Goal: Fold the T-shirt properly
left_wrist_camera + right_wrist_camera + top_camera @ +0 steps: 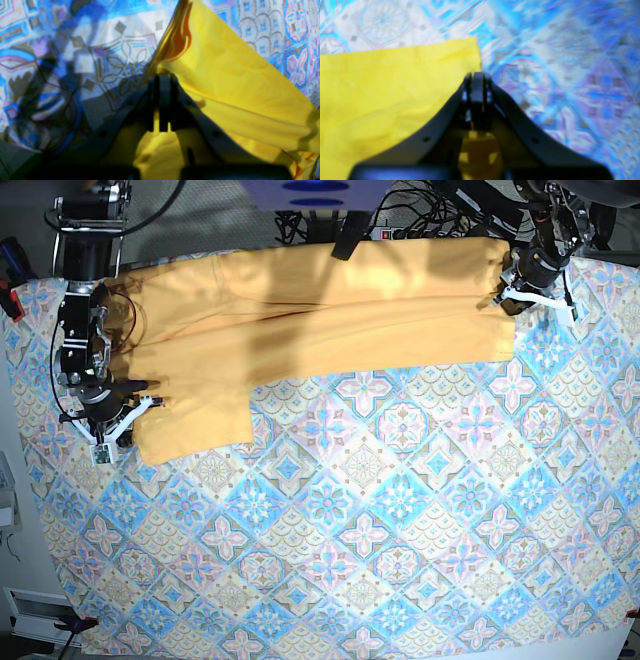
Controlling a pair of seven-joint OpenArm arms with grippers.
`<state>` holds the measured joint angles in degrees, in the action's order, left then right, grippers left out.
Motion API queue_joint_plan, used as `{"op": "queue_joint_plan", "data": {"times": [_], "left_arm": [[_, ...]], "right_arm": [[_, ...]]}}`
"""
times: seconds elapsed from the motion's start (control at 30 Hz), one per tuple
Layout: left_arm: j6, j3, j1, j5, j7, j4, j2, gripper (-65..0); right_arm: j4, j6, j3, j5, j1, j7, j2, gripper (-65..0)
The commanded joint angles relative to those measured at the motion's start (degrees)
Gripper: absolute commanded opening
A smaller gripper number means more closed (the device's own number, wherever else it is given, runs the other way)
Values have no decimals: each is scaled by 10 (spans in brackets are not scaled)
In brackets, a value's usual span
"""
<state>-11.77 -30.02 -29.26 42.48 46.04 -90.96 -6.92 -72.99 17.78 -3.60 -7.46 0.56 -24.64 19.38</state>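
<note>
Garment: pale yellow-orange cloth T-shirt [300, 330], spread on blue-and-pink patterned tablecloth [400, 530].
Left gripper [163, 77]: clamped on lifted shirt edge.
Right gripper [477, 76]: jaws together at shirt corner.

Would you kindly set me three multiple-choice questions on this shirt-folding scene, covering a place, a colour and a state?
1. Where does the T-shirt lie on the tablecloth in the base view?
A. along the top edge
B. the bottom edge
C. the centre

2. What colour is the T-shirt?
A. green
B. yellow-orange
C. white

3. How is the left claw?
A. wide open
B. out of view
C. shut on the T-shirt

Answers: 1 A, it stretches across the top of the base view. 2 B, plain yellow cloth in every view. 3 C, its jaws pinch raised yellow cloth in the left wrist view.
</note>
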Motion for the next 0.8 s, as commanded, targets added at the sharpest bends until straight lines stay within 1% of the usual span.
{"op": "queue_joint_plan", "data": {"times": [0.0, 0.17, 0.2, 0.23, 0.3, 0.47, 0.57, 0.77], "left_arm": [[-1, -4, -2, 5, -9, -8, -7, -650], [-1, -4, -2, 5, -9, -8, -7, -650], [-1, -4, -2, 5, -9, -8, -7, -650], [-1, -4, -2, 5, -9, -8, -7, -650], [-1, -3, -2, 5, -9, -8, -7, -650], [-1, -3, -2, 5, -9, -8, -7, -650], [-1, -3, -2, 5, -9, -8, -7, -650], [-1, -3, -2, 5, -9, -8, -7, -650]], "right_arm": [[-27, 15, -9, -5, -5, 10, 7, -643], [-96, 57, -80, -5, -58, -36, 4, -643], [-107, 70, -87, -5, -68, -42, -1, -643], [-120, 75, -93, -5, -75, -47, -4, -643], [-145, 75, -94, -5, -88, -54, -7, -643], [-232, 76, -134, -5, -176, -60, -8, -643], [-270, 76, -138, -5, -219, -60, -8, -643], [-295, 76, -140, -5, -266, -58, -8, -643]]}}
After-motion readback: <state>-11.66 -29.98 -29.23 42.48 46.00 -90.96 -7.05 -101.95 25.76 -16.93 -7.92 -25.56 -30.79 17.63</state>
